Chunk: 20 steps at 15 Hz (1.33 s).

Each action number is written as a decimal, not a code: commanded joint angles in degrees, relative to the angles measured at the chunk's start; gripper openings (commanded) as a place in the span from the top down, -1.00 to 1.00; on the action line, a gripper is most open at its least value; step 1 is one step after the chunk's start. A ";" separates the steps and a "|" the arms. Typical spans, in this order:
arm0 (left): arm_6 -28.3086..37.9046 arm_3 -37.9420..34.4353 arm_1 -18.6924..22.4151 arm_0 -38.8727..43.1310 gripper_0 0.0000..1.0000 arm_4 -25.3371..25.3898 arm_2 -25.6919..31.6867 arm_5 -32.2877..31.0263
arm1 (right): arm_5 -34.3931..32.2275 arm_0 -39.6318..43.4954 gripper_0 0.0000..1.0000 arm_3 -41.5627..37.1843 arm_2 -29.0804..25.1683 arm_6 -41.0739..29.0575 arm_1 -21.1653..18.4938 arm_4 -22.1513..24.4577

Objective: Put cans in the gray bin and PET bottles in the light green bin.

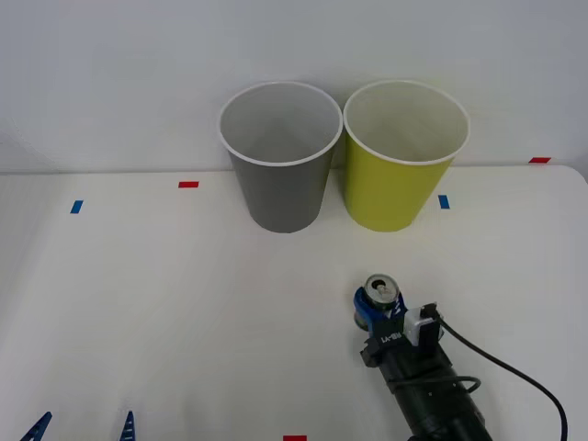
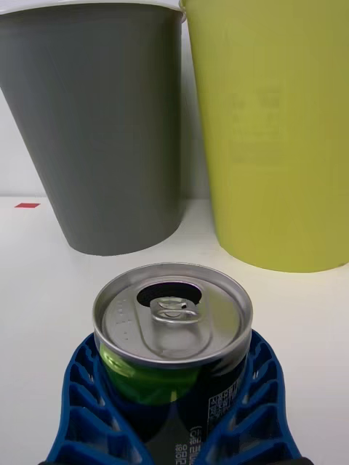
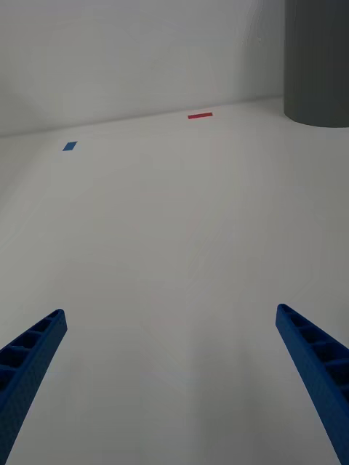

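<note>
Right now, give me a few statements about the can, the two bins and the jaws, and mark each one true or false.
1. The can stands upright between the blue fingers of the right gripper. True.
2. The can is already inside the gray bin. False: it is on the table, in front of the bins.
3. The gray bin stands to the left of the light green bin. True.
4. The left gripper holds a bottle. False: its jaws are open and hold nothing, low at the table's near edge.
5. Both bins lie tipped over. False: both stand upright.
</note>
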 commanded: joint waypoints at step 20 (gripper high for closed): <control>0.00 0.00 0.00 0.00 -1.00 0.00 0.00 0.00 | 60.57 -14.92 1.00 -41.85 -6.51 -8.49 -14.98 -16.85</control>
